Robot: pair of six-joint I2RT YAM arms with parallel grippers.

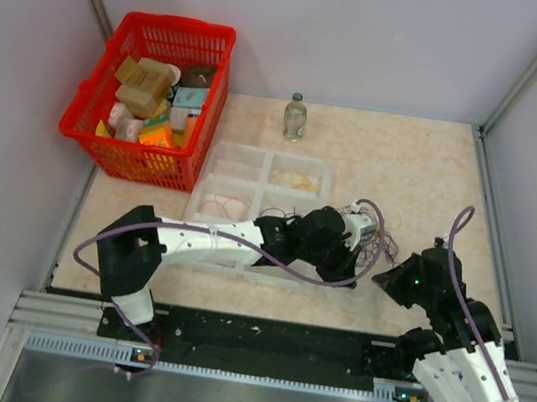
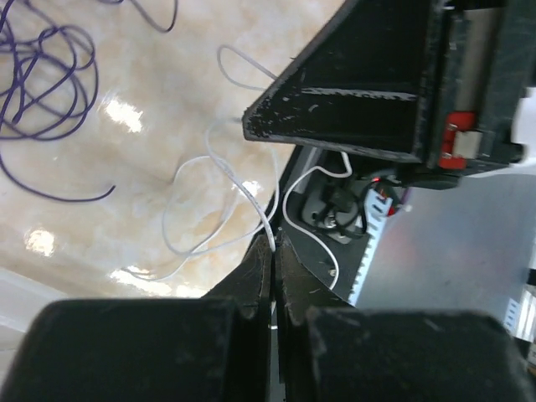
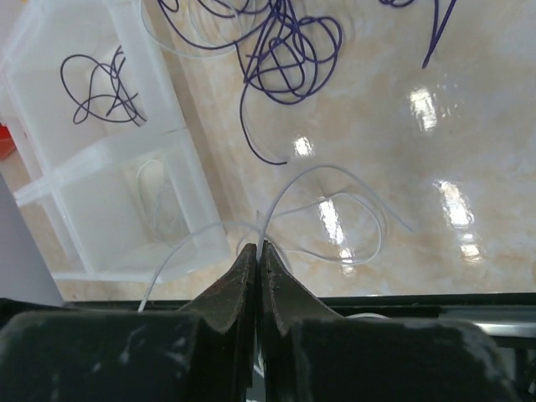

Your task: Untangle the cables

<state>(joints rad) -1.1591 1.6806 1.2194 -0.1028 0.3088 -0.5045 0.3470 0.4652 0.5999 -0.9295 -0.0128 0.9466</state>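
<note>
Tray [image 3: 180,134]: you have single strands parted into its compartments, one purple, one whitish; that much looks done.
Left gripper [image 2: 273,249]: pinched tight on a white strand.
Cables [image 3: 285,50]: the purple bunch lies looped together right of the table's middle, toward the near edge; yours to sort.
Right gripper [image 3: 258,251]: clamped on a pale strand.
Table [image 1: 436,165]: glossy beige stone-look top; plain grey walls [image 1: 325,27] around it.

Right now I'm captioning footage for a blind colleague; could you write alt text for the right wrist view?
The right tool, shut, pinches a thin white wire that loops across a marbled beige table. Beyond it lies a tangle of dark purple wire, and at left a clear compartment tray holds a smaller purple coil.
</note>
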